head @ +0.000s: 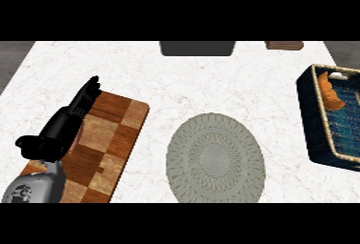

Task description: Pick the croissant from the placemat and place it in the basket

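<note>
The croissant (330, 90) already lies inside the dark blue basket (309, 119) at the right edge of the frame, tucked toward its upper end, while the round grey placemat (215, 159) at lower centre carries nothing, so the task looks essentially finished. The left hand (70, 119), at the left of the frame, rests with straight, released fingers over the checkered wooden board (116, 143), holding nothing. The right hand does not show
</note>
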### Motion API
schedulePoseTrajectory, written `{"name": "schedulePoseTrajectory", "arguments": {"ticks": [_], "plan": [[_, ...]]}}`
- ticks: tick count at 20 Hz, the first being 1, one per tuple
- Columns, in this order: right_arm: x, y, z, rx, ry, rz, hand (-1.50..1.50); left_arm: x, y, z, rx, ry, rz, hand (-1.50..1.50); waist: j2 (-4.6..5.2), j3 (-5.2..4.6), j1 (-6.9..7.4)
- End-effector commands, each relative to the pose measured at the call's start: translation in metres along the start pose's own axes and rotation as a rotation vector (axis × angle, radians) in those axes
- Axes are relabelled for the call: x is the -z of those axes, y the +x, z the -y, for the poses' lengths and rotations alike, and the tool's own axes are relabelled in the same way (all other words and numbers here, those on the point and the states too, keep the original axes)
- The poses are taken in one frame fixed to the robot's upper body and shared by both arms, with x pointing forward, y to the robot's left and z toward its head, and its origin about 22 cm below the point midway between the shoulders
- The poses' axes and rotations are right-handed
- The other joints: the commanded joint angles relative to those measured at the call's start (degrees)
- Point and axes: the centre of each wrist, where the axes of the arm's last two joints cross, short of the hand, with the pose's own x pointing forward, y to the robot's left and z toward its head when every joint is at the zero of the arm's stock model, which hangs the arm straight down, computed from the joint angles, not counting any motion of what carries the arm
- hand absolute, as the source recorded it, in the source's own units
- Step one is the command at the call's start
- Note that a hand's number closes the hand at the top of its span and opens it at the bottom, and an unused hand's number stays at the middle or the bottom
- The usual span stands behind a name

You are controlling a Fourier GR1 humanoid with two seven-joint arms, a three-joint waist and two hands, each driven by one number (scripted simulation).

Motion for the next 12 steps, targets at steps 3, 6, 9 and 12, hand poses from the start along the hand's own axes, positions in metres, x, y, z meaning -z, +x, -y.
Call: {"name": "schedulePoseTrajectory", "arguments": {"ticks": [3,6,9,12], "plan": [[0.019,0.014,0.005,0.142,-0.006,0.009,-1.5,0.006,0.0,0.003,-0.014,-0.003,-0.005,0.0,0.02,0.0,-0.05],[0.028,0.02,0.036,0.201,-0.045,-0.017,-1.5,-0.01,-0.014,0.004,0.006,0.004,-0.001,0.0,-0.02,-0.01,-0.04],[0.03,0.014,0.049,0.307,-0.099,-0.099,-1.5,0.015,0.001,0.006,0.003,0.012,-0.005,0.0,0.02,0.01,-0.42],[0.029,0.006,0.076,0.326,-0.054,-0.18,-1.5,-0.002,0.002,-0.017,-0.017,-0.004,-0.009,0.0,-0.06,0.01,-0.17]]}}
